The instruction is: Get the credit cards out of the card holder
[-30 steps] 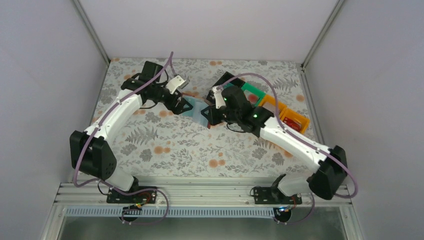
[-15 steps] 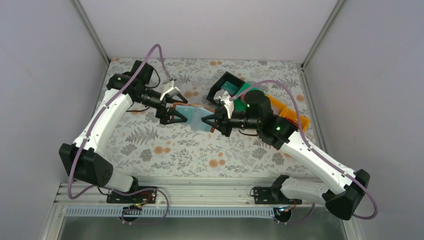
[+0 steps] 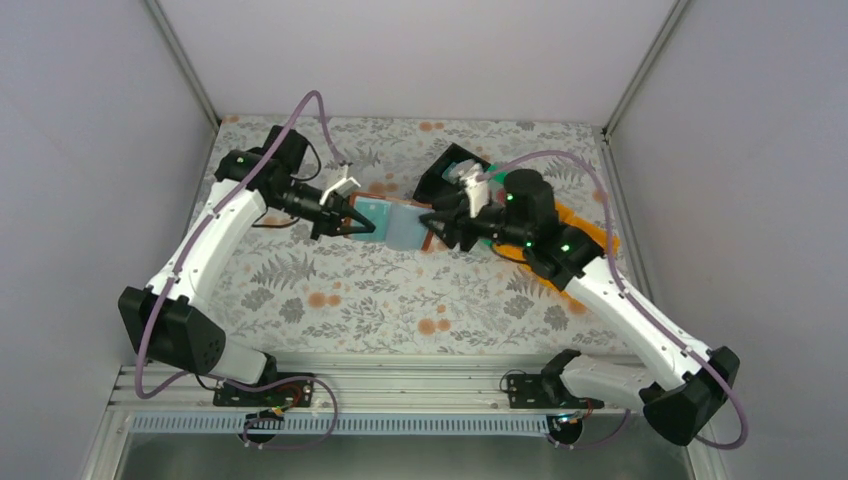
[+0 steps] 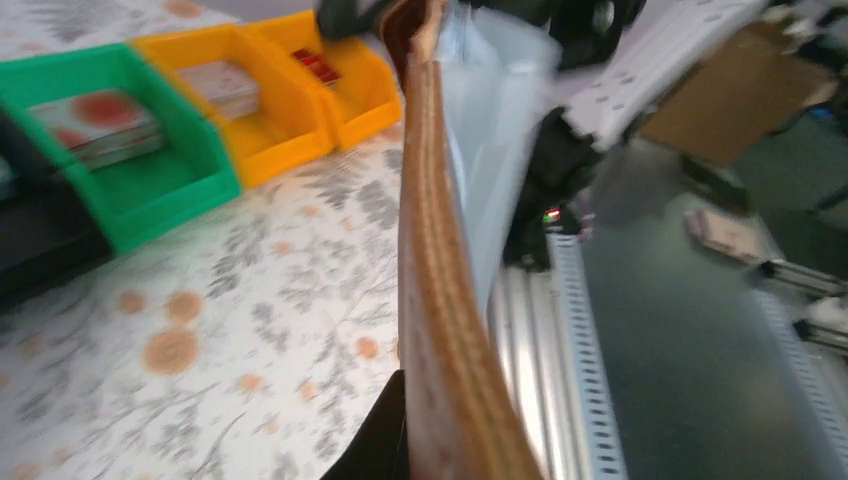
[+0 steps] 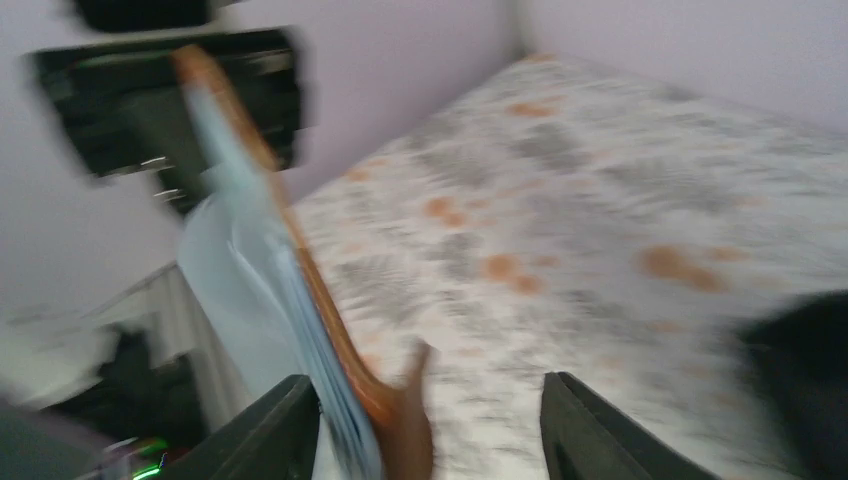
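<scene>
The card holder (image 3: 392,222) hangs open above the table's back middle, brown outside and pale blue inside, stretched between both grippers. A teal credit card (image 3: 372,212) shows on its left half. My left gripper (image 3: 357,224) is shut on the holder's left edge; in the left wrist view the brown edge (image 4: 432,250) runs up from one black finger (image 4: 385,445). My right gripper (image 3: 432,226) stands open around the right edge. In the right wrist view the holder (image 5: 330,310) rests by the left finger (image 5: 270,430), with a wide gap to the other finger.
A black bin (image 4: 40,250), a green bin (image 4: 170,190) and two orange bins (image 4: 290,120) line the back right of the table. Cards lie in them, with something red (image 4: 318,65) in the far orange one. The table's metal front rail (image 4: 560,330) is below.
My left gripper has closed on the holder's left edge. My right gripper has opened and loosed its grip on the right edge. Both wrists moved up.
</scene>
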Controlling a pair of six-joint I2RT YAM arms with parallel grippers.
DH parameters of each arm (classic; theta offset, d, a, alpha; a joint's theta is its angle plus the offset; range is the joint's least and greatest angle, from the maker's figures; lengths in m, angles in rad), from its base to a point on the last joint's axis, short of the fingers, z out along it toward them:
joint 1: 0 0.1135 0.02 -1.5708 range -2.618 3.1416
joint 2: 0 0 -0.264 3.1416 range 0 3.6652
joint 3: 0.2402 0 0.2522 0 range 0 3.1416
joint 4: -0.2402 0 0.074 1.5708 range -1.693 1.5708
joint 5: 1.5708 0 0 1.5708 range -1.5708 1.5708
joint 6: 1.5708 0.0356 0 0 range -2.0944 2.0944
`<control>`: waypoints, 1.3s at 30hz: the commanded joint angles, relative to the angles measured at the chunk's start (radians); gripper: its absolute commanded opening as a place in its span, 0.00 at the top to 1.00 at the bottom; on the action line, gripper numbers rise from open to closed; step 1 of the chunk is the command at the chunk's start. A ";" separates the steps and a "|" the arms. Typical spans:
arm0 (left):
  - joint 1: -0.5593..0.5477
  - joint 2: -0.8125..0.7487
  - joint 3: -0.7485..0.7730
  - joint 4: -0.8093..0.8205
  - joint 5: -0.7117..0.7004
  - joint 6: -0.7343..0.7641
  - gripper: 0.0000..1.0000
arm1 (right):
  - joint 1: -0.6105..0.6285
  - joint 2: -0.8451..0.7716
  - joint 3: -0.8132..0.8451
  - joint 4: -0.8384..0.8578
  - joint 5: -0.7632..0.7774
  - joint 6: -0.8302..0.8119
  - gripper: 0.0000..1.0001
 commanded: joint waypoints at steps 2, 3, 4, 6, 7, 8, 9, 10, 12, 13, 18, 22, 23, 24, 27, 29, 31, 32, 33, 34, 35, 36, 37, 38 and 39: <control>0.005 -0.022 -0.098 0.351 -0.351 -0.341 0.97 | -0.229 -0.085 -0.008 -0.110 0.446 0.232 0.34; 0.003 -0.017 -0.117 0.415 -0.464 -0.410 0.98 | -0.259 -0.081 -0.006 -0.145 0.494 0.270 0.35; 0.002 -0.011 -0.130 0.462 -0.570 -0.451 0.98 | -0.268 -0.070 0.000 -0.170 0.524 0.286 0.37; 0.002 -0.001 -0.137 0.497 -0.650 -0.478 0.97 | -0.265 -0.049 0.009 -0.161 0.455 0.273 0.47; 0.002 0.000 -0.136 0.498 -0.623 -0.475 0.98 | -0.252 -0.040 0.005 -0.126 0.379 0.264 0.54; 0.002 -0.002 -0.133 0.491 -0.569 -0.466 0.97 | -0.223 -0.036 -0.006 -0.074 0.298 0.249 0.60; 0.001 0.001 -0.125 0.471 -0.503 -0.455 0.97 | -0.182 -0.033 -0.019 -0.009 0.225 0.226 0.65; 0.000 0.006 -0.112 0.451 -0.435 -0.441 0.98 | -0.123 -0.033 -0.034 0.056 0.127 0.193 0.66; 0.001 0.022 -0.084 0.417 -0.348 -0.428 0.98 | -0.031 -0.042 -0.078 0.236 -0.047 0.154 0.64; 0.000 0.029 -0.071 0.409 -0.331 -0.428 0.98 | -0.002 -0.044 -0.114 0.346 -0.137 0.166 0.63; -0.002 0.040 -0.035 0.396 -0.302 -0.431 0.98 | 0.033 0.070 -0.174 0.640 -0.237 0.293 0.68; -0.001 0.027 -0.014 0.345 -0.169 -0.376 0.97 | 0.033 0.115 -0.187 0.720 -0.154 0.345 0.75; -0.002 0.026 -0.009 0.328 -0.128 -0.358 0.98 | 0.033 0.136 -0.176 0.713 -0.144 0.343 0.76; -0.002 0.028 -0.003 0.308 -0.090 -0.338 0.98 | 0.033 0.155 -0.159 0.701 -0.144 0.339 0.76; -0.003 0.038 0.023 0.244 0.007 -0.282 0.98 | 0.032 0.194 -0.116 0.658 -0.133 0.328 0.79; -0.002 0.041 0.039 0.196 0.045 -0.240 0.98 | 0.026 0.196 -0.106 0.622 -0.101 0.317 0.81; -0.003 0.035 0.048 0.168 0.067 -0.204 0.98 | 0.010 0.189 -0.112 0.594 -0.078 0.317 0.81; -0.003 0.028 0.047 0.165 0.073 -0.195 0.98 | 0.001 0.186 -0.121 0.590 -0.075 0.318 0.81; -0.003 0.021 0.046 0.165 0.077 -0.189 0.98 | -0.007 0.182 -0.128 0.586 -0.075 0.320 0.81; -0.004 0.017 0.045 0.165 0.077 -0.186 0.98 | -0.014 0.179 -0.134 0.583 -0.079 0.320 0.80; -0.005 0.014 0.044 0.161 0.077 -0.181 0.98 | -0.018 0.174 -0.135 0.579 -0.081 0.319 0.80; -0.005 0.013 0.044 0.153 0.079 -0.173 0.98 | -0.020 0.169 -0.135 0.574 -0.089 0.314 0.79; -0.006 0.013 0.042 0.148 0.081 -0.165 0.98 | -0.021 0.165 -0.134 0.570 -0.099 0.309 0.78; -0.007 0.013 0.042 0.142 0.082 -0.160 0.98 | -0.021 0.164 -0.130 0.568 -0.109 0.301 0.77; -0.008 0.012 0.042 0.138 0.086 -0.154 0.98 | -0.022 0.162 -0.125 0.566 -0.123 0.295 0.77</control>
